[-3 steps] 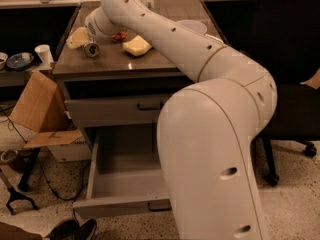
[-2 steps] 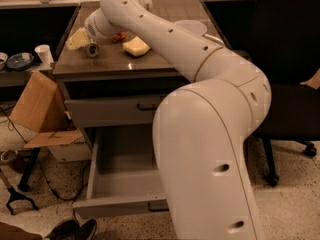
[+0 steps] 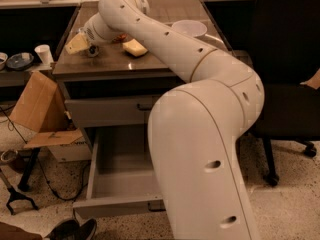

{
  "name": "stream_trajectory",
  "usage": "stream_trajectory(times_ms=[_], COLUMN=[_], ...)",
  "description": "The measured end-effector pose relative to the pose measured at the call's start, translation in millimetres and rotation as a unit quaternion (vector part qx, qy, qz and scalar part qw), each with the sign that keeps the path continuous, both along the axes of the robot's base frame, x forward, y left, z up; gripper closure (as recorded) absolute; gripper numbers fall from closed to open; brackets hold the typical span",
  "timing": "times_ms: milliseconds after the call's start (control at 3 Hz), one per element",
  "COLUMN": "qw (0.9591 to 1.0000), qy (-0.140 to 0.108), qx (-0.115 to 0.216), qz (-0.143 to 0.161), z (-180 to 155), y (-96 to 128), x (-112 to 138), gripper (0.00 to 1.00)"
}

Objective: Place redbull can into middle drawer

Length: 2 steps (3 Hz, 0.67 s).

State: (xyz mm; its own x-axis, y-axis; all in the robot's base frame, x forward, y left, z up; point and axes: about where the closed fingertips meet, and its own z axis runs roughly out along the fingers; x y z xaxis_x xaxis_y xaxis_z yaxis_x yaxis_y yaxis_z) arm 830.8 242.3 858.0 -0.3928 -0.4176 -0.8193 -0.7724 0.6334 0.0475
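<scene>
My gripper (image 3: pixel 92 48) is at the left part of the tabletop (image 3: pixel 100 66), at the end of the white arm (image 3: pixel 165 39) that reaches over it from the right. A small dark, silvery round thing sits right at the gripper; I cannot tell whether it is the redbull can, which otherwise does not show. The middle drawer (image 3: pixel 117 196) is pulled open below, its inside bare and its dark handle (image 3: pixel 156 207) at the front. The arm's big lower link hides the drawer's right part.
The top drawer (image 3: pixel 107 110) is closed. One yellow item (image 3: pixel 134 47) (image 3: pixel 76 43), a reddish item (image 3: pixel 120 36) and a white bowl (image 3: pixel 189 28) lie on the tabletop. A cardboard box (image 3: pixel 37 109) and paper cup (image 3: pixel 43 54) are left; a black chair (image 3: pixel 290 74) is right.
The arm's elbow and big lower link have shifted slightly left. The gripper stays at the same spot on the tabletop. The drawer stays open.
</scene>
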Motion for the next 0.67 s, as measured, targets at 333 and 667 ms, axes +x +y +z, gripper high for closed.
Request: stream_trajectory(times_ms=[333, 667], qw=[0.9999, 0.9999], qy=[0.010, 0.015], qx=[-0.003, -0.005], qz=[0.002, 0.004], z=[-6.9, -10.2], y=[2.8, 5.3], x=[-0.1, 0.2], gripper=[0.40, 0.64])
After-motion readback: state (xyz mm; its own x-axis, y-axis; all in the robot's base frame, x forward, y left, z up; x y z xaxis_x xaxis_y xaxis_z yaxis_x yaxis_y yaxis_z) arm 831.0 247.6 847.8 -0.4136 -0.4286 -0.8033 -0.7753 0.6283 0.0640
